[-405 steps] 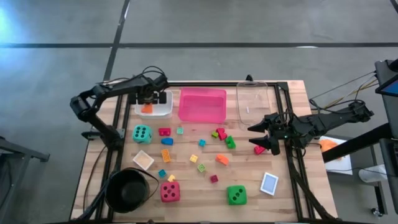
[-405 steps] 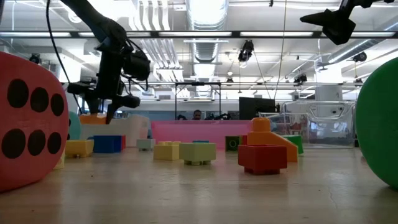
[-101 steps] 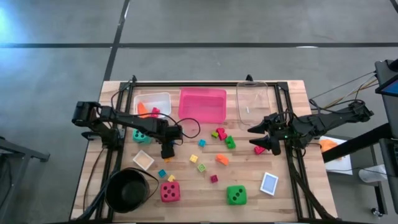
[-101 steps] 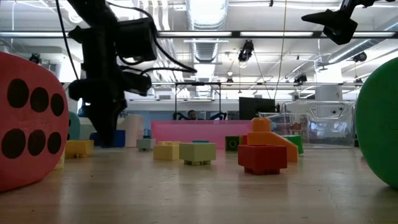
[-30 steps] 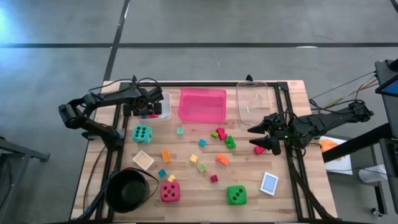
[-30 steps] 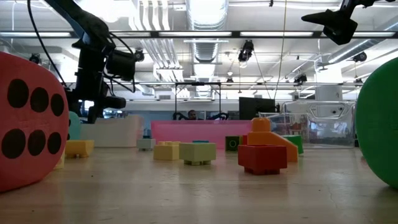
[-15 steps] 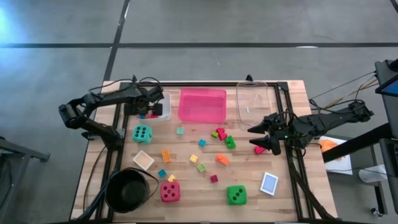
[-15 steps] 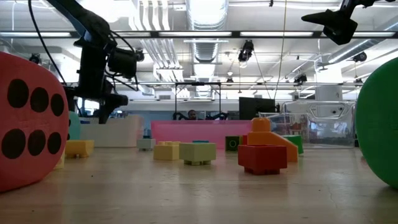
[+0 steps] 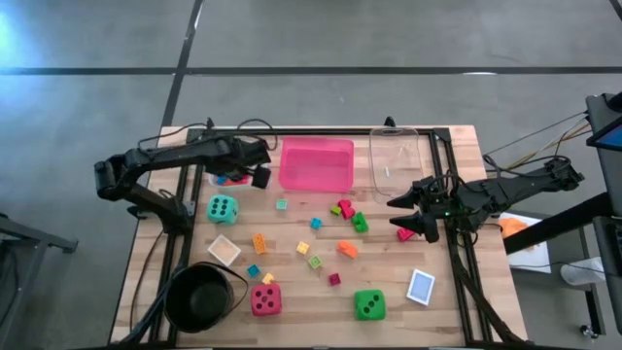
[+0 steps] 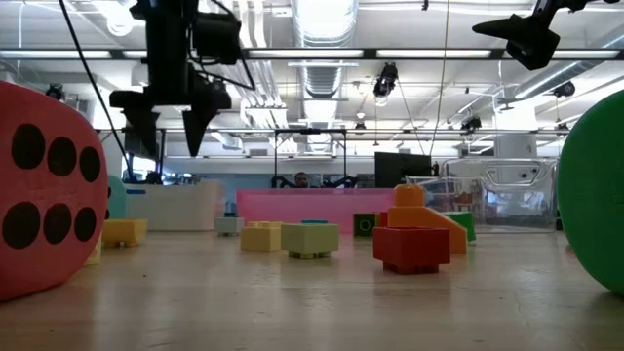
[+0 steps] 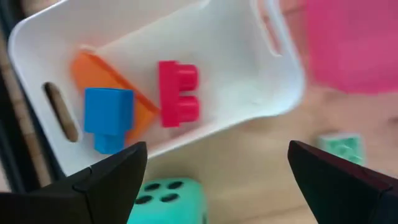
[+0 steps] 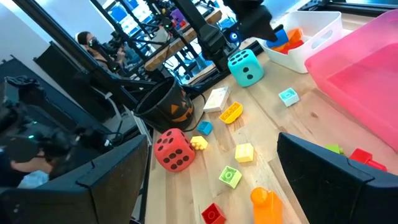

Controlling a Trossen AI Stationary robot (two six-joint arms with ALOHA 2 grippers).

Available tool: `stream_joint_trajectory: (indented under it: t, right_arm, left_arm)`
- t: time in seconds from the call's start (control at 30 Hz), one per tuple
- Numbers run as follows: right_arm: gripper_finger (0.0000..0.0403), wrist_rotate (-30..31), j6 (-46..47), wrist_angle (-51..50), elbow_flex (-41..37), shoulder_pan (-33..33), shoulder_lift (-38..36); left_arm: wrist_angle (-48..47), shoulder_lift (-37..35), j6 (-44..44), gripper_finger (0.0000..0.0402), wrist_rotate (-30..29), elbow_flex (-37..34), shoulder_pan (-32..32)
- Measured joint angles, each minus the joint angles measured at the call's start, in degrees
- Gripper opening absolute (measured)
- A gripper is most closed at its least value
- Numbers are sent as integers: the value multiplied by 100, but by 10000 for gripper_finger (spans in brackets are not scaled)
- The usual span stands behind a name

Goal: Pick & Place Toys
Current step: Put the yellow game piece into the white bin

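Observation:
In the left wrist view, an orange block (image 11: 106,74), a blue block (image 11: 109,115) and a red block (image 11: 178,93) lie in the white tray (image 11: 236,74). My left gripper (image 9: 255,170) hovers open, high over the tray's near right corner, touching nothing. Small blocks (image 9: 347,249) lie scattered on the middle of the table. Also on the wood stand a teal die (image 9: 222,208), a red die (image 9: 265,299) and a green die (image 9: 368,304), and two cards (image 9: 421,287) lie there. My right gripper (image 9: 413,216) waits open at the right, above a red block (image 9: 404,233).
A pink tray (image 9: 316,163) and a clear tray (image 9: 394,156) stand along the far edge, right of the white tray. A black bowl (image 9: 199,297) sits at the near left corner. A dark frame borders the table's left and right sides.
My left gripper has opened over the white tray, then risen and shifted a little toward the table's right edge. The blue block now lies in the tray on the orange one.

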Motion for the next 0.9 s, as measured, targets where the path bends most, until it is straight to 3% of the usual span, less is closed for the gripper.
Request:
stream_joint_trajectory:
  t: [0.27,0.43,0.6,0.77,0.9]
  right_arm:
    - [348,2,0,2,0,0,0]
    - [348,4,2,2,0,0,0]
    - [348,4,13,2,0,0,0]
    - [348,4,15,8,0,2,5]
    - [348,4,15,22,0,4,24]
  left_arm:
    - [-28,0,440,393,1067,-108,-1191]
    - [144,0,926,393,1127,-334,-2301]
    - [920,8,1269,392,1125,-656,-3121]
    - [1476,206,1166,392,1440,-961,-3463]
    - [1495,496,280,392,1596,-1026,-3433]
